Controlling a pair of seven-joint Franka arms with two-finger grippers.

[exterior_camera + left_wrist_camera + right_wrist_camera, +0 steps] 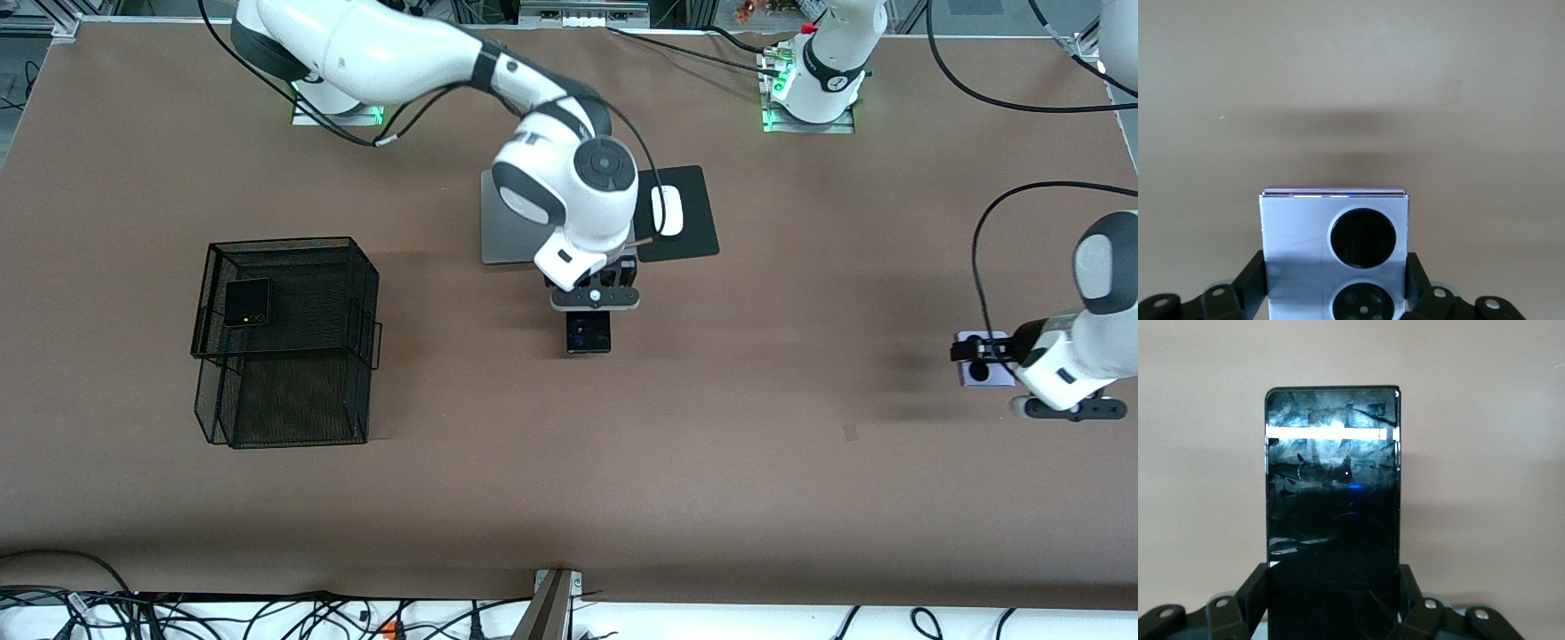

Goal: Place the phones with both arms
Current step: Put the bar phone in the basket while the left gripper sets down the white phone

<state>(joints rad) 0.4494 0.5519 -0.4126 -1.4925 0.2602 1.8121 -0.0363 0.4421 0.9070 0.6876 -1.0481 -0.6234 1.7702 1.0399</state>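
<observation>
My right gripper (593, 313) is at mid-table, just nearer the front camera than the laptop. Its fingers (1253, 588) press both long sides of the long slim black phone (589, 334) (1333, 487). My left gripper (978, 357) is at the left arm's end of the table. Its fingers (1255, 273) press both sides of the lavender-white phone (985, 372) (1298, 227), whose two round black lenses face the camera. Both phones are held well above the table. The small black folded phone (246, 302) lies on top of the mesh basket.
A black wire-mesh basket (366, 293) stands toward the right arm's end. A silver laptop (505, 233) and a white mouse (667, 211) on a black pad (700, 238) lie near the bases. Cables run along the table's front edge.
</observation>
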